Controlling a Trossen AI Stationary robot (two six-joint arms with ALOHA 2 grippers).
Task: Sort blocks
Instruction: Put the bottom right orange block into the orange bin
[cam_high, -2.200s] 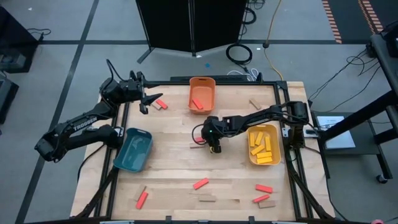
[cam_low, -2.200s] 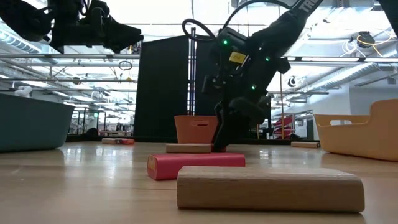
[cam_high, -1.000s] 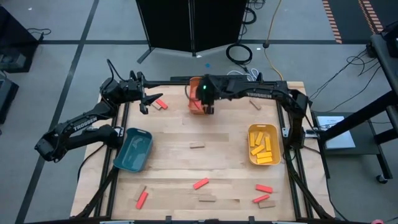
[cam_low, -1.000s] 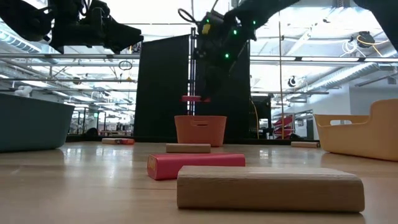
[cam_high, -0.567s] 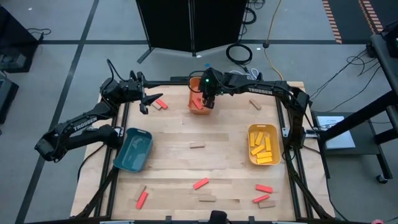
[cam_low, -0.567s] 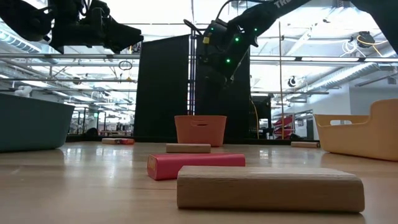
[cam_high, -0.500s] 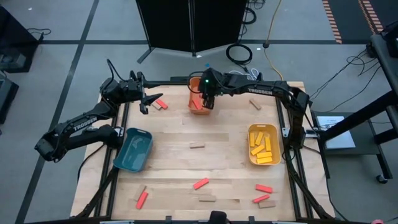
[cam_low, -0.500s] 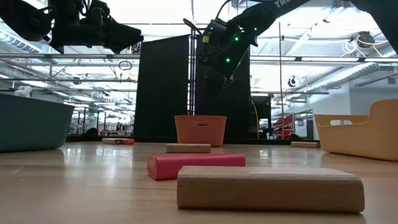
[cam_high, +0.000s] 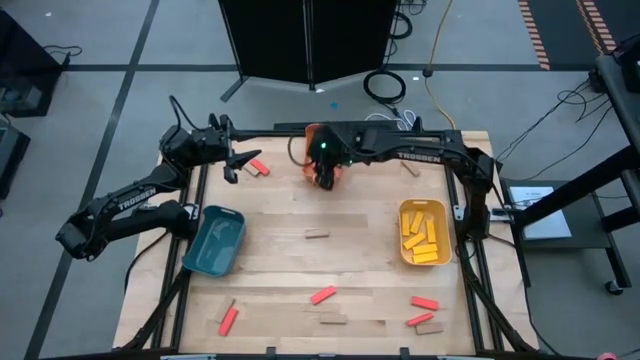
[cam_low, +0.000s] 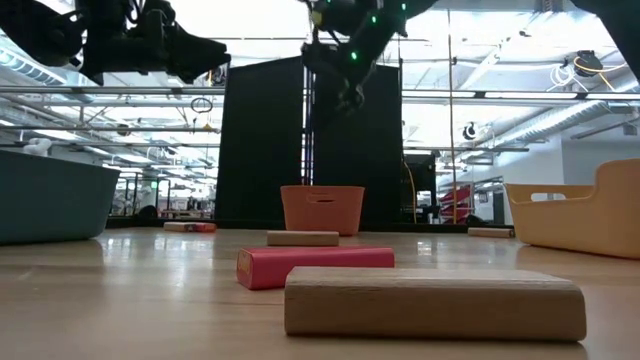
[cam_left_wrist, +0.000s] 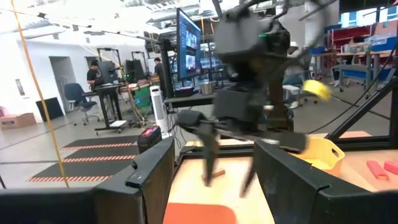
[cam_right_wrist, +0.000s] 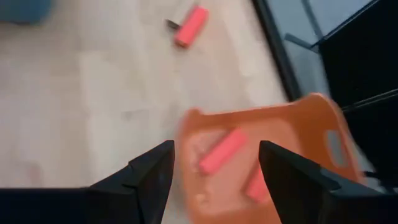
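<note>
High view: right hand (cam_high: 322, 172) hangs over the orange bin (cam_high: 325, 128), fingers apart and empty, positioned as for a drop; red blocks (cam_right_wrist: 222, 151) lie inside that bin. Left hand (cam_high: 232, 160) waits at the counter's far left corner, fingers apart, empty. Remaining blocks (cam_high: 322, 295) are scattered across the wooden counter. Yellow bin (cam_high: 423, 232) holds yellow bars. Surroundings: an open workshop with grey floor.

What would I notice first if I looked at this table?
The right gripper hangs over the orange bin at the table's far edge, fingers open, red blocks lying inside. The yellow bin on the right is full of yellow blocks, and a teal bin sits on the left.
</note>
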